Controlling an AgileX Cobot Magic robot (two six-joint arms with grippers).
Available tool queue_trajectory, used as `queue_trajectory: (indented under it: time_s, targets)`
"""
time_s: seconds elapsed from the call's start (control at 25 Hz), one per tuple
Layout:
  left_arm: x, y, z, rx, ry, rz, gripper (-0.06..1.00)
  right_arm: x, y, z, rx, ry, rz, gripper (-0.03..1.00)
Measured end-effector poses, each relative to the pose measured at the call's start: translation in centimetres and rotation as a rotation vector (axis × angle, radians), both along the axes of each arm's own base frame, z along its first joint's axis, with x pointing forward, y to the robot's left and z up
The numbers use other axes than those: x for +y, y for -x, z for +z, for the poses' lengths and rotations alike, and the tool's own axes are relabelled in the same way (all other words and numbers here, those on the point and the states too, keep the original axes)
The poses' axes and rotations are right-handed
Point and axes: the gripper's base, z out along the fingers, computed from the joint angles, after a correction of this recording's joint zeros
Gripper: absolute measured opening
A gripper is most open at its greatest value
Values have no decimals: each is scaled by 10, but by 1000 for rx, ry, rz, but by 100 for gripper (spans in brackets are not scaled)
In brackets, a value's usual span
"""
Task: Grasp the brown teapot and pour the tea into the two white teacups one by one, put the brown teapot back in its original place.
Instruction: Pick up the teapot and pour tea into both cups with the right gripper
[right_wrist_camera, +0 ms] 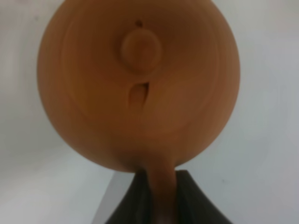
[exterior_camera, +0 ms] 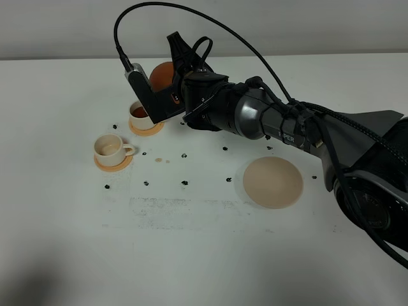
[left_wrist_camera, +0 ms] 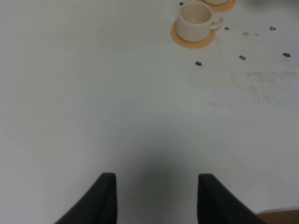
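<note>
A white desk seen from above. The right arm reaches in from the right edge and across the middle toward the far-left part of the desk. The right gripper is clamped on the loop handle of the brown teapot, which hangs in the air, tipped so that its lid knob faces back along the arm. The pot's long axis, handle to spout, runs straight away from the fingers; the spout itself is hidden on the pot's far side.

Below the pot stands the far teacup, dark tea visible inside. The near teacup sits on a small orange coaster, just beside the far cup and toward the front-left corner, and it looks empty (so this reads as the first pour, with the second to come). For that pour the spout would have to travel toward the front-left corner, and the right arm is the one placed to do it.

The pale beige coaster lies bare, right of the middle, well apart from both cups.

The left gripper hovers over bare desk, fingers apart, holding nothing.
</note>
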Motion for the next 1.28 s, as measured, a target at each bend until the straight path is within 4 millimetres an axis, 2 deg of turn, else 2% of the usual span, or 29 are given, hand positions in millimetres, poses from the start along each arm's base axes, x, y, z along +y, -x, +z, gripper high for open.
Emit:
queue_trajectory:
  time_s: [0.64,1.04,1.16,1.28]
  targets:
    - [0,0,0,0,0,0,43,0,-1,1,-17,14,15,11]
    - [0,0,0,0,0,0,43,0,3,-5,81,-74,-55,11]
    - [0,0,0,0,0,0,43,-1,5,5,88,-114,-74,11]
    - [0,0,0,0,0,0,43,-4,7,24,85,-171,-110,11]
